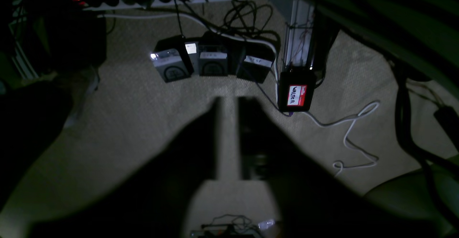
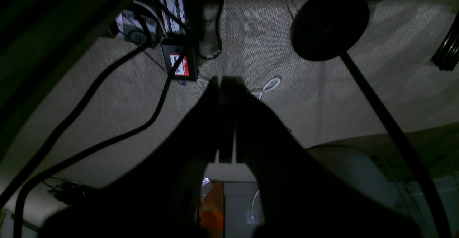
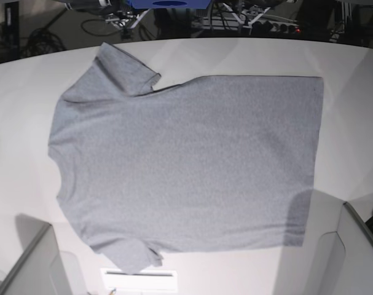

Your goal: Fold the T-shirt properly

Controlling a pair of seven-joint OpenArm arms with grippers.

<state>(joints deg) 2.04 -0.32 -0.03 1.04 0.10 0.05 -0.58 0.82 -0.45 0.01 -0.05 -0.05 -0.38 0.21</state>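
The heather-grey T-shirt (image 3: 186, 160) lies spread flat, plain side up, on the white table (image 3: 352, 67). Its neck and sleeves point to the left of the base view and its hem to the right. Neither gripper shows in the base view. In the left wrist view my left gripper (image 1: 229, 101) hangs over the carpeted floor, its dark fingers standing a narrow gap apart with nothing between them. My right gripper (image 2: 220, 80) also hangs over the floor, fingers pressed together and holding nothing. Both are away from the shirt.
Grey arm links rise at the bottom left (image 3: 32, 264) and bottom right (image 3: 352, 258) corners of the base view. A white strip (image 3: 140, 279) lies at the table's front edge. On the floor are black power boxes (image 1: 211, 60), a red-labelled box (image 1: 297, 94), a white cable (image 1: 353, 134) and a round stand base (image 2: 330, 19).
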